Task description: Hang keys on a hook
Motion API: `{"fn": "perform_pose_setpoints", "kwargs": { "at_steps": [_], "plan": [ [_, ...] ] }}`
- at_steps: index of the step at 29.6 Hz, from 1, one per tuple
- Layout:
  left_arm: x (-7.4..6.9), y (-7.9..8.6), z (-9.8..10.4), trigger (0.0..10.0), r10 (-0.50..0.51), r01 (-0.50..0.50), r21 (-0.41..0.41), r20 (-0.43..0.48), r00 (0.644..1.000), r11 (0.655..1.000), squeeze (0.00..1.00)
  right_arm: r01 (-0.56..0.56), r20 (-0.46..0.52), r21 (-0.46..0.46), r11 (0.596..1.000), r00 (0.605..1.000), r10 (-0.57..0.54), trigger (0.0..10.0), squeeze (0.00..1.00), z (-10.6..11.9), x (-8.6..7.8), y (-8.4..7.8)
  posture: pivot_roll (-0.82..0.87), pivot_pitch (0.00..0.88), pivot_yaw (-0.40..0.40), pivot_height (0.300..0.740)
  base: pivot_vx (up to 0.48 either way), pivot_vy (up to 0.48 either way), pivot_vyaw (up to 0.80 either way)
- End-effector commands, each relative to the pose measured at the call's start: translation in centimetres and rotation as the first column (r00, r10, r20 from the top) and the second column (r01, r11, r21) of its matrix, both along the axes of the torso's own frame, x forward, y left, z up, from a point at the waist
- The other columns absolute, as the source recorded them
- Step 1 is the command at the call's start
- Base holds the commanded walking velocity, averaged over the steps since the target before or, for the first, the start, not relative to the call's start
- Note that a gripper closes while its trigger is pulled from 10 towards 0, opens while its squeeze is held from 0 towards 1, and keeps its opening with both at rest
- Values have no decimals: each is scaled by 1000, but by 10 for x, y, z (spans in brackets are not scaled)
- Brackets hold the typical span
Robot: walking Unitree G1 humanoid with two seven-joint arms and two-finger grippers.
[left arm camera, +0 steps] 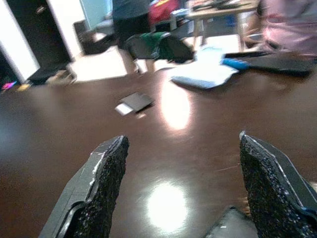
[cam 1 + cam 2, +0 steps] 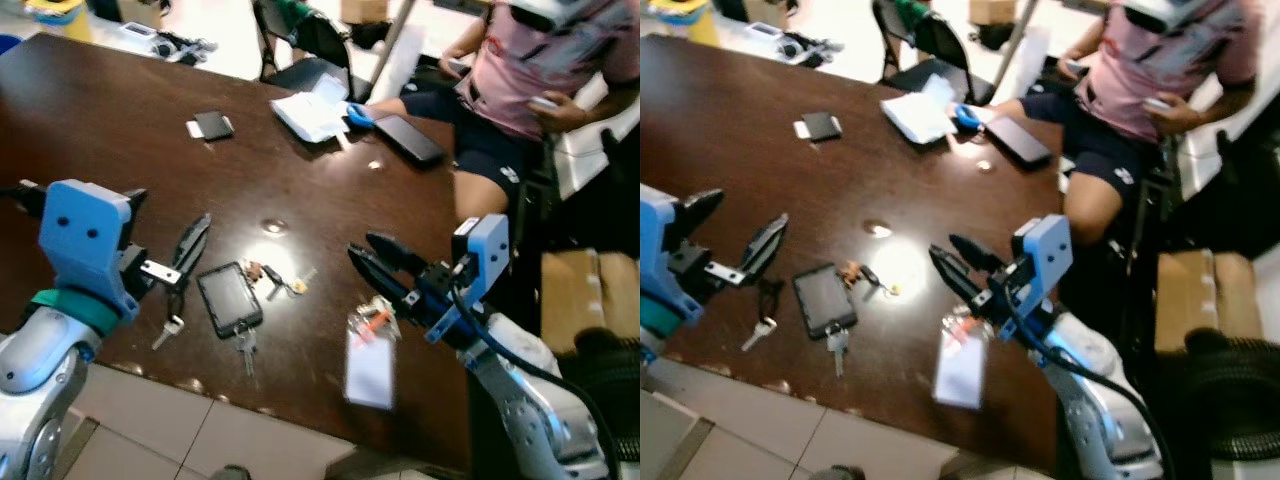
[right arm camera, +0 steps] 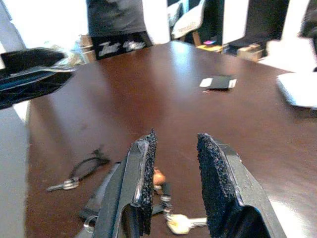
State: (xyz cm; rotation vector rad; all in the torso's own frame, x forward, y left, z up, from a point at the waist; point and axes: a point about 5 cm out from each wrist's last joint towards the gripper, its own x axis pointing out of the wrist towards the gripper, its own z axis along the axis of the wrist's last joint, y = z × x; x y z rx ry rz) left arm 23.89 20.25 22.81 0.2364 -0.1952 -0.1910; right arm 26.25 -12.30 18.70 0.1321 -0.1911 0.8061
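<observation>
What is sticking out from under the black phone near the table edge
A silver key pokes out from under the black phone's near end, lying on the table. Whatever it is attached to beneath the phone is covered.

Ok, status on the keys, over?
Left gripper open above table. Right gripper open, empty. Keys flat beside phone. No hook seen.

Ahead of our right gripper [image 2: 372, 262] we have open dark table [image 2: 90, 120], a narrow gap between its fingers, and beneath it the orange-tagged keys [image 2: 275, 277] and a badge card [image 2: 370, 368]. Between it and our wide-spread left gripper [image 2: 165, 250] lie a black phone [image 2: 229, 298] and a looped key [image 2: 170, 322]. Papers [image 2: 310, 112] and a seated person [image 2: 530, 80] close the far edge.
</observation>
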Motion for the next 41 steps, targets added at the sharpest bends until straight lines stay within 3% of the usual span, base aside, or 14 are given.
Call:
{"fn": "perform_pose_setpoints", "kwargs": {
  "at_steps": [1, 11, 15, 18, 20, 22, 24, 27, 31, 34, 37, 38, 39, 41],
  "plan": [
    [-2, -4, -1, 10000, -22, 23, 7, -7, 1000, 1000, 0, 3, -12, -6, 1000, 1000, -3, 10000, 0, -3, -3, -4, 113, 42, -7, 740, 0, 0, 0],
    [-4, -8, -6, 10000, -66, 68, 64, -39, 997, 996, 0, -10, -16, -7, 1000, 1000, 10, 10000, 0, -4, -4, -2, 113, 45, -7, 740, 0, 0, 0],
    [-10, -9, -32, 10000, -144, 191, 186, -241, 960, 964, 0, -18, -20, -11, 1000, 1000, 17, 10000, 0, -5, -5, -2, 112, 46, -5, 740, 0, 0, 0],
    [-10, -9, -32, 10000, -144, 191, 186, -241, 960, 964, 0, -18, -20, -11, 1000, 1000, 17, 10000, 0, -5, -5, -2, 112, 46, -5, 740, 0, 0, 0],
    [-12, -9, -37, 10000, -158, 216, 194, -279, 947, 957, 0, -19, -19, -13, 1000, 1000, 19, 10000, 0, -5, -5, -2, 112, 46, -5, 740, 0, 0, 0],
    [-17, -21, -58, 10000, -248, 336, 158, -411, 877, 928, 0, 3, -13, -33, 999, 1000, -4, 10000, 0, -6, 0, -6, 103, 41, -1, 740, 0, 0, 0],
    [-17, -21, -58, 10000, -248, 336, 158, -411, 877, 928, 0, 3, -13, -33, 999, 1000, -4, 10000, 0, -6, 0, -6, 103, 41, -1, 740, 0, 0, 0],
    [-13, -29, -69, 10000, -284, 391, 151, -463, 839, 908, 0, 24, -2, -46, 999, 1000, -24, 10000, 0, -5, 5, -10, 92, 35, 3, 740, 0, 0, 0],
    [-6, -33, -73, 10000, -293, 414, 174, -473, 831, 893, 0, 29, 4, -52, 998, 1000, -28, 10000, 0, -4, 7, -11, 86, 34, 7, 740, 0, 0, 0],
    [3, -39, -79, 10000, -325, 482, 227, -498, 804, 846, 0, 38, -5, -73, 997, 999, -39, 10000, 0, -10, 11, -11, 76, 37, 17, 740, 0, 0, 0],
    [9, -38, -79, 10000, -314, 476, 232, -503, 805, 848, 0, 50, -14, -92, 995, 999, -52, 10000, 0, -16, 14, -11, 77, 38, 21, 740, 0, 0, 0],
    [19, -34, -78, 10000, -261, 404, 197, -505, 823, 893, 0, 60, -22, -104, 993, 998, -63, 10000, 0, -20, 17, -12, 79, 38, 25, 740, 0, 0, 0],
    [36, -23, -79, 10000, -145, 234, 107, -524, 839, 966, 0, 68, -26, -112, 991, 997, -71, 10000, 0, -23, 20, -11, 77, 39, 30, 740, 0, 0, 0],
    [38, -17, -81, 10000, -117, 182, 69, -541, 833, 981, 0, 65, -24, -109, 992, 997, -68, 10000, 0, -22, 21, -9, 77, 39, 31, 740, 0, 0, 0]
  ]
}}
